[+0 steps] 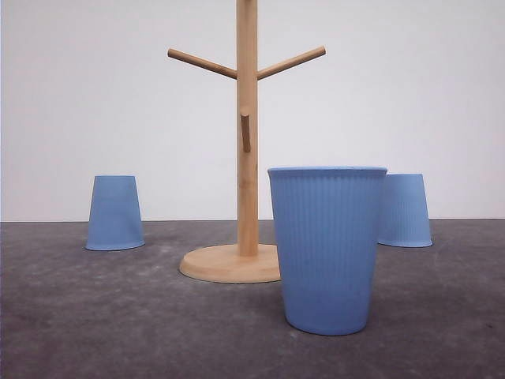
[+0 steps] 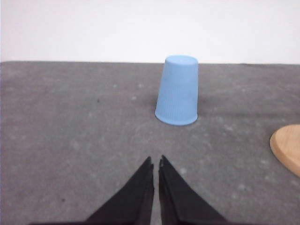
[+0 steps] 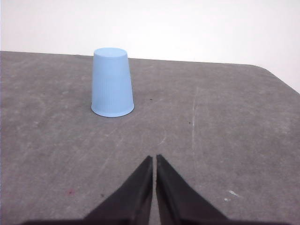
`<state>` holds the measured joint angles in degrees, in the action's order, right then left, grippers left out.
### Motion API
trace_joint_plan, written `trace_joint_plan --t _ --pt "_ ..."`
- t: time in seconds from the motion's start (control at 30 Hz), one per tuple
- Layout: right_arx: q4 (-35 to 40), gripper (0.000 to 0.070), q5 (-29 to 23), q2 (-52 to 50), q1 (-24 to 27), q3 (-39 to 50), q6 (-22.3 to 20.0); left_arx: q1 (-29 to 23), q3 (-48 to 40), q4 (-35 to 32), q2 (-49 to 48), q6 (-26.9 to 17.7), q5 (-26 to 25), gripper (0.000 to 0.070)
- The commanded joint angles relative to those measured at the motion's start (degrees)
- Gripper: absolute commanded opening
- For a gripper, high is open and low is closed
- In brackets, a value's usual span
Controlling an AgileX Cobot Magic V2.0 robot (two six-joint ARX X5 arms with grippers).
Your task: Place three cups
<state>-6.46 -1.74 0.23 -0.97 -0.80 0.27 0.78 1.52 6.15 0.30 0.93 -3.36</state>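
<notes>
Left claw point(image 2: 155, 164): yours is pinched closed, empty, low over the worktop point(image 2: 70, 140).
Right claw point(image 3: 154, 161): closed too, nothing held.
Left cup point(image 2: 177, 91): upside down ahead of your left claw.
Right cup point(image 3: 112, 83): upside down, well ahead of your right claw.
Near cup point(image 1: 327, 249): upright, ribbed matte blue, just beside the rack point(image 1: 247, 126).
Progress: looks barely started; the wooden pegs are bare.
</notes>
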Motion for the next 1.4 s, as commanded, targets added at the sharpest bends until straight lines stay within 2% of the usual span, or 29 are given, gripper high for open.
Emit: trace_joint_plan --t 0.0,0.17,0.2,0.37,0.47,0.53,0.63,0.83,1.0,1.1,1.23,1.3,1.37 --pt "1.78 0.0009 -0.15 -0.02 0.02 0.07 0.66 0.04 -0.76 -1.4 -0.09 0.2 -0.09 0.0" --pt "6.72 0.0009 0.26 -0.02 0.02 0.06 0.92 0.04 -0.72 -1.8 -0.09 0.49 -0.15 0.0" --pt "7.5 0.0009 0.41 -0.02 0.0 0.02 2.28 0.04 -0.72 -2.38 -0.09 1.29 -0.09 0.0" --pt "11.66 0.0009 0.2 -0.02 0.0 -0.11 12.94 0.02 -0.69 -7.89 -0.09 14.55 0.0 0.0" --pt "12.6 0.0007 0.2 -0.02 0.0 -2.04 16.05 0.0 1.17 -10.03 -0.09 22.24 0.0 0.0001" --pt "9.88 0.0007 0.17 0.04 0.0 -4.85 17.99 -0.02 3.65 -9.48 0.13 24.28 0.09 0.0004" --pt "1.41 0.0007 0.15 1.35 0.04 -10.88 18.84 -0.02 10.0 -3.09 1.04 24.22 0.91 0.0004" --pt "-12.95 0.0007 0.5 7.65 0.02 -23.94 18.42 -0.02 26.06 17.43 8.22 22.34 1.11 0.0004" --pt "-22.41 0.0007 4.78 15.09 0.02 -32.82 13.27 -0.02 36.47 32.33 16.44 19.13 0.69 0.0004" --pt "-26.17 0.0007 9.38 19.66 0.02 -35.93 9.31 -0.02 40.05 36.73 20.95 16.27 -1.53 0.0004" --pt "-28.23 0.0007 16.42 25.31 0.01 -37.59 4.51 0.0 42.98 39.42 26.51 12.7 -7.37 0.0003" --pt "-28.31 0.0007 19.56 27.51 -0.42 -37.59 3.29 0.0 43.75 39.81 28.92 10.64 -9.82 0.0003" --pt "-28.22 0.0007 19.93 29.15 -1.78 -37.59 3.06 0.03 44.04 39.72 31.21 8.99 -12.06 0.0003"
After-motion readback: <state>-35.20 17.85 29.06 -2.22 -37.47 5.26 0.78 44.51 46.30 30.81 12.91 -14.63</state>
